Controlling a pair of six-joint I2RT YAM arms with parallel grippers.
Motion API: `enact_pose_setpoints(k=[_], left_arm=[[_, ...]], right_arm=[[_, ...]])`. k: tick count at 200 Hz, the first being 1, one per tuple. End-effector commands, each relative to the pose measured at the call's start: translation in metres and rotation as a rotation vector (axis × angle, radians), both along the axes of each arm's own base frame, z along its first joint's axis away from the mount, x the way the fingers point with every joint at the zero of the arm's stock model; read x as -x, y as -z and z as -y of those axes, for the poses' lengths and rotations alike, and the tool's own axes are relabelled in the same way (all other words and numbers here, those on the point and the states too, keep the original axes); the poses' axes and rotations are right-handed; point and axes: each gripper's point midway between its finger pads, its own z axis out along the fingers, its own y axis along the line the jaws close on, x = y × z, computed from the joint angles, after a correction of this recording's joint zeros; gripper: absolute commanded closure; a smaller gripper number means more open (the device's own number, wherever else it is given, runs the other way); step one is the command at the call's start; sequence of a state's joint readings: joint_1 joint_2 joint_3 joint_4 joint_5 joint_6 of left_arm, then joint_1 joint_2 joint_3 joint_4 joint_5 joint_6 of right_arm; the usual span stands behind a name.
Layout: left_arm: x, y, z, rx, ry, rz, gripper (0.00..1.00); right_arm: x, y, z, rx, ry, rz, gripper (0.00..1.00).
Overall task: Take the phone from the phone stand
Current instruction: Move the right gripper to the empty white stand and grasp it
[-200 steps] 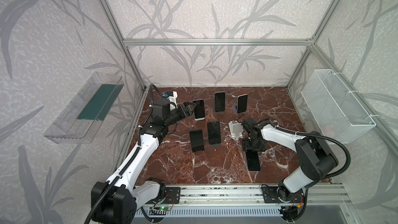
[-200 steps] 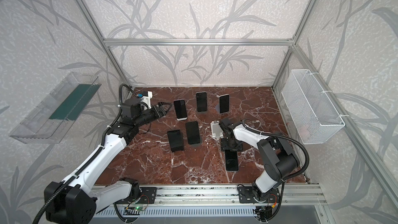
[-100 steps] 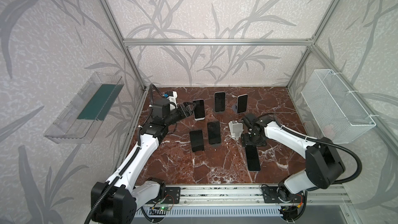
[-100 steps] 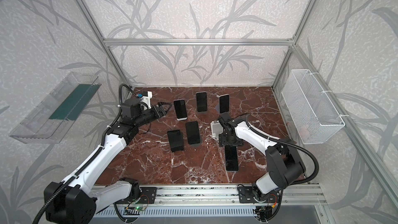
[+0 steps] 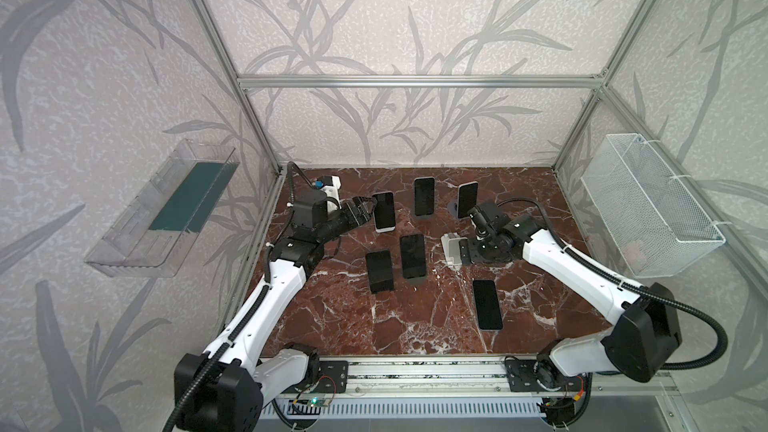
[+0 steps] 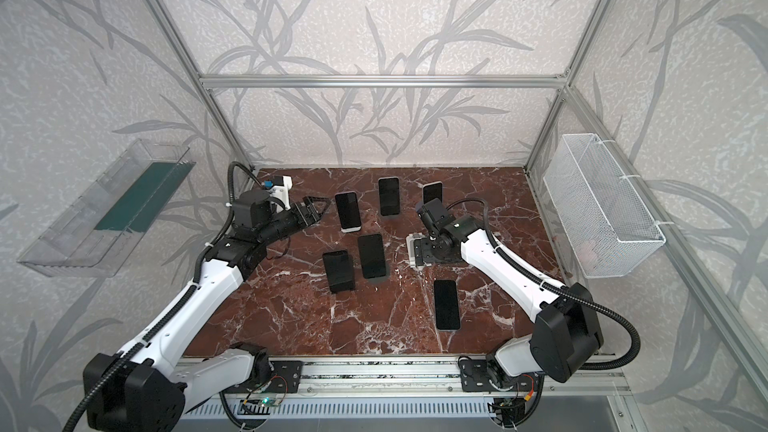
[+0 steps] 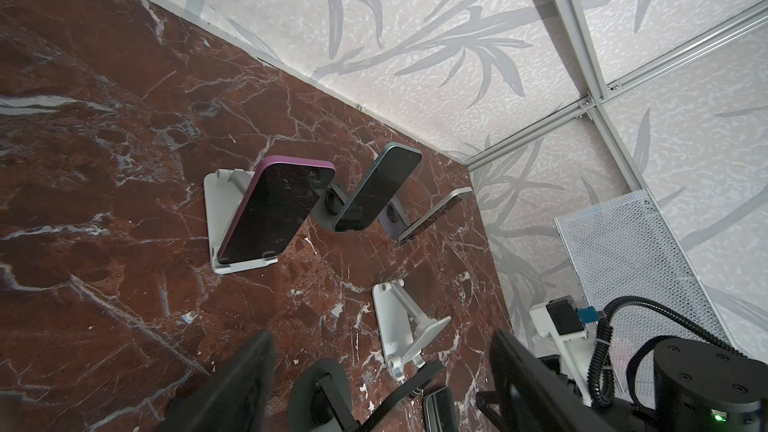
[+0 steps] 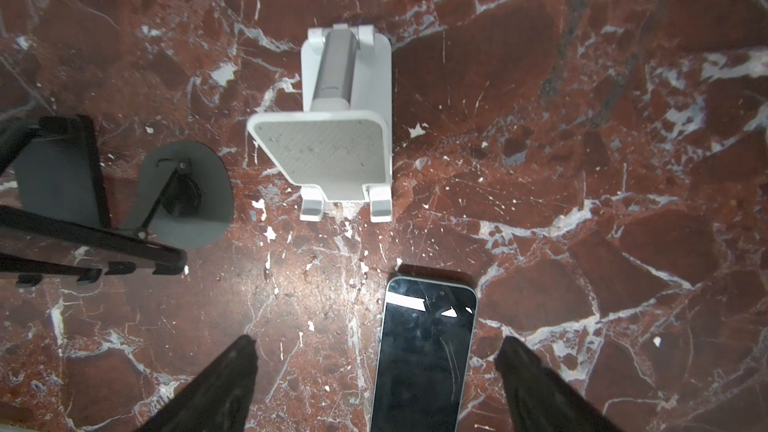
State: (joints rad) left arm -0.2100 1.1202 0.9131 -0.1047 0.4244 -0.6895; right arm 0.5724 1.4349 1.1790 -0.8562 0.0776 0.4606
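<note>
Reference: clock directions are read as in both top views, with 12 o'clock at the back wall and 6 o'clock at the front rail [image 5: 415, 376].
Phone, appearance: the phone [image 5: 487, 304] is a slim slab with rounded corners, a pale frame and a dark glass face turned up. Bright reflections cross the glass in the right wrist view.
Phone, position: it lies flat on the bench [image 5: 332, 326] with its long axis running 12 to 6 o'clock. It is off the phone stand [image 5: 452, 249], which stands at its 11 o'clock.
Phone stand: white and empty, with a tilted plate that has two small lips at its lower edge.
Right tool: the right tool [image 8: 376, 344] has its jaws spread wide with nothing between them. It hangs just beside the phone stand.
Phone relative to right tool: the phone lies at 5 o'clock of the tool, apart and without contact. In the right wrist view its top end shows between the fingers [image 8: 224, 384], lower down on the bench.
Left tool: the left tool [image 5: 369, 205] has its jaws apart and is empty. It is near the purple phone [image 7: 276, 209] at the bench's 10 o'clock, with a gap between them.
Edges: the front rail is near, at the phone's 6 o'clock. The right arm [image 5: 573, 272] passes at its 2 o'clock.
Open room: bare marble lies at 3, 6 and 9 o'clock of the phone. The pair of phones on black stands [image 5: 379, 271] is well apart at 10 o'clock.
</note>
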Motion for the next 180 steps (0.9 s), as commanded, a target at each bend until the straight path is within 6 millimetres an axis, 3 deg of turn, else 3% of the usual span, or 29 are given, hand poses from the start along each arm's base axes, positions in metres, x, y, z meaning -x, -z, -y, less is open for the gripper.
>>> enact_pose_setpoints(k=[1, 74, 110, 121, 180], left_arm=[[0.003, -0.001, -0.003, -0.025, -0.013, 0.010, 0.18], [0.001, 0.006, -0.001, -0.023, -0.009, -0.013, 0.18], [-0.001, 0.009, 0.000, -0.021, -0.002, -0.026, 0.18], [-0.001, 0.010, 0.000, -0.022, -0.003, -0.027, 0.18], [-0.001, 0.012, 0.001, -0.018, 0.001, -0.036, 0.18]], right_arm=[[-0.016, -0.012, -0.013, -0.016, -0.030, 0.056, 0.09], [-0.063, 0.003, -0.043, -0.035, -0.028, 0.092, 0.01], [-0.066, 0.023, -0.043, 0.003, -0.030, 0.057, 0.01], [-0.066, 0.040, -0.044, 0.015, -0.031, 0.029, 0.00], [-0.068, 0.065, -0.044, 0.038, -0.023, 0.002, 0.14]])
